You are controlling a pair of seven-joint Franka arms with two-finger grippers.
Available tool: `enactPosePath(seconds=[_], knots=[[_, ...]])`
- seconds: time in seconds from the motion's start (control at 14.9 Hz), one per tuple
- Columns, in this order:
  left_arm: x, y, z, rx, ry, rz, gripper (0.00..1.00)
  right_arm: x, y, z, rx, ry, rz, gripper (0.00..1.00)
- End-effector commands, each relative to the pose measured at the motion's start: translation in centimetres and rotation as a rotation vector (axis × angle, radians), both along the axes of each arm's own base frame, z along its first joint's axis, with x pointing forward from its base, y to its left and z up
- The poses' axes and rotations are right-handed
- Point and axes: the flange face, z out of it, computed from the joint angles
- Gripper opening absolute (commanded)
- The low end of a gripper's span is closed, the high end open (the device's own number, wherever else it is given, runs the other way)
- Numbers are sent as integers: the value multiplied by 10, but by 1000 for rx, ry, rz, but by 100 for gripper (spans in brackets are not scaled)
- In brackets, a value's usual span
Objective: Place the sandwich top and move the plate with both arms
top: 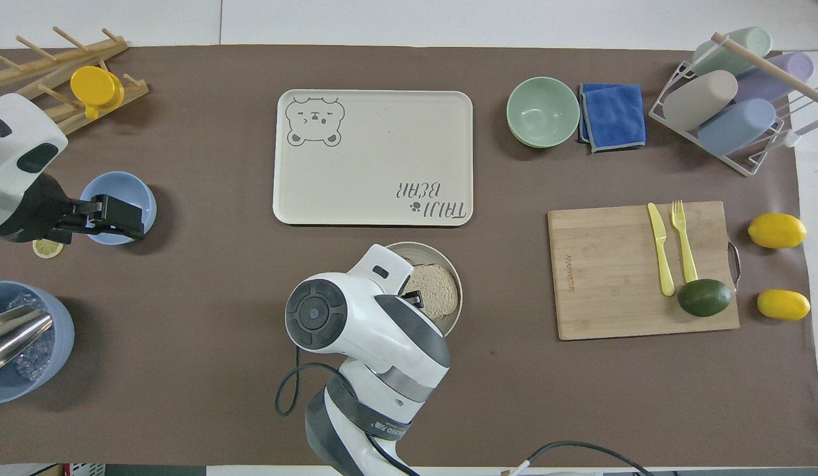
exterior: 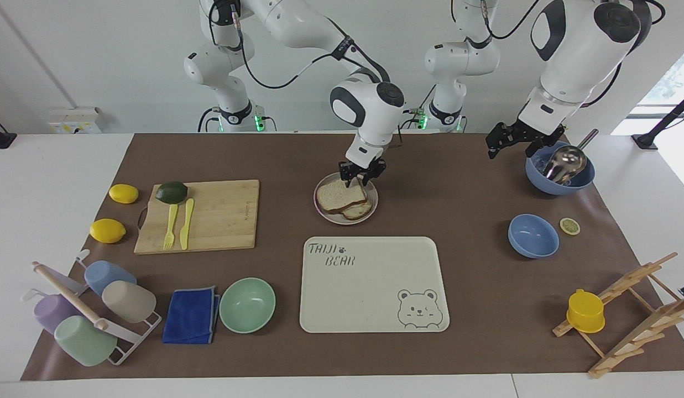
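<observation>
The sandwich top [exterior: 337, 194], a plain light brown bread slice, lies on the small round plate [exterior: 342, 221], overlapping a second slice [exterior: 360, 209] under it. My right gripper [exterior: 362, 178] hangs just above the slice's edge nearest the robots, fingers apart and holding nothing. In the overhead view the right arm covers part of the plate [top: 453, 268]; the bread [top: 439, 289] and the gripper's tip [top: 412, 298] show beside it. My left gripper [exterior: 497, 145] waits in the air near the blue bowl with the ladle [exterior: 560, 172], and in the overhead view [top: 121, 221] it is over the small blue bowl [top: 121, 198].
The cream bear tray [exterior: 374, 284] lies just farther from the robots than the plate. A cutting board [exterior: 200, 215] with avocado, fork and knife lies toward the right arm's end. A mint bowl [exterior: 247, 304], blue cloth, cup rack, lemons, wooden rack and yellow cup stand around.
</observation>
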Motion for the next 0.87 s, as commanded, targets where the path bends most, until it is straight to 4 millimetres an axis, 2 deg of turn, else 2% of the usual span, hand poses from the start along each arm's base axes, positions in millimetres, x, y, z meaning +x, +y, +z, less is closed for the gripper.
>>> enactPosePath(seconds=[0.0, 0.07, 0.13, 0.2, 0.33, 0.47, 0.6, 0.8], knots=[[-14, -12, -9, -4, 4, -7, 100, 36, -55, 53, 61, -32, -115, 100], [-17, -18, -14, -2, 9, -9, 100, 49, -79, 66, 57, -29, -149, 100], [-21, -24, -22, -1, 4, 16, 100, 65, -113, 86, 57, -27, -176, 100], [-26, -32, -27, 0, -5, 30, 100, 72, -137, 103, 60, -31, -192, 100], [-40, -57, -51, 6, -8, 38, 100, 85, -199, 132, 63, 10, -259, 100], [-56, -86, -81, 1, -10, 45, 100, 90, -258, 153, 55, 62, -256, 100], [-75, -121, -115, -11, 13, 74, 100, 95, -331, 181, 71, 76, -242, 100], [-110, -178, -181, -43, -14, 91, 100, 83, -402, 213, 79, 114, -228, 100]])
